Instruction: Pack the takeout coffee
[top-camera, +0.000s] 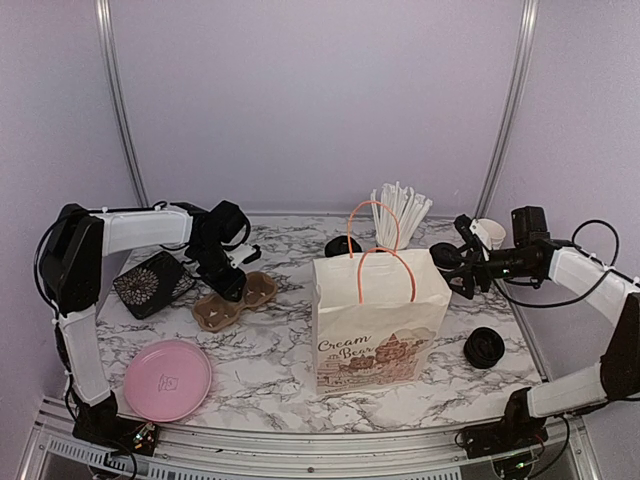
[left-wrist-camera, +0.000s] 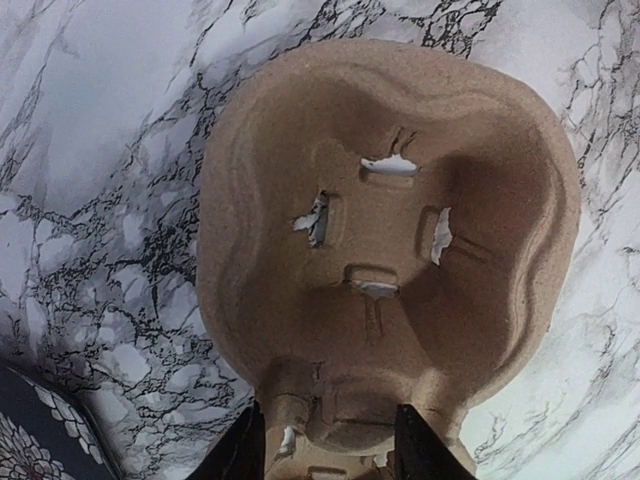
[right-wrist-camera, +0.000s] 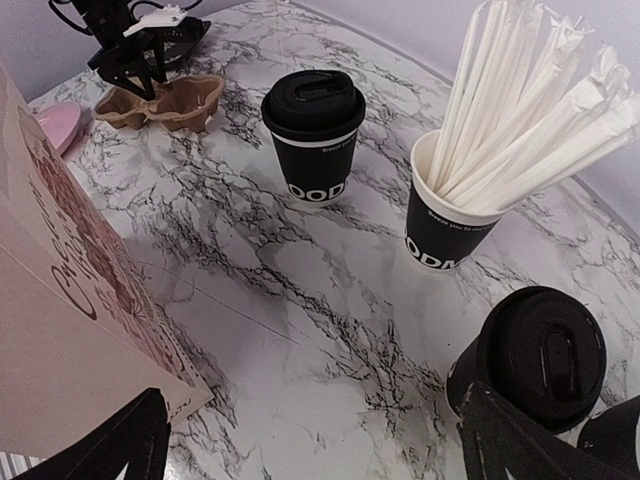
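One takeout coffee (right-wrist-camera: 313, 135), a black cup with white lettering and a black lid, stands behind the paper bag (top-camera: 380, 320); only its top shows in the top view (top-camera: 343, 245). A second lidded black cup (right-wrist-camera: 535, 350) stands right beside my right gripper's far finger. My right gripper (right-wrist-camera: 320, 445) is wide open and empty, hovering right of the bag (top-camera: 452, 265). My left gripper (left-wrist-camera: 328, 455) is closing on the middle ridge of the brown pulp cup carrier (left-wrist-camera: 390, 230), which rests on the table (top-camera: 228, 285).
A black cup of white straws (right-wrist-camera: 450, 215) stands behind the bag. Another lidded black cup (top-camera: 483, 347) stands right of the bag. A stack of cups (top-camera: 488, 232) is at the far right, a pink plate (top-camera: 167, 380) at the front left and a black patterned box (top-camera: 150, 283) at the left.
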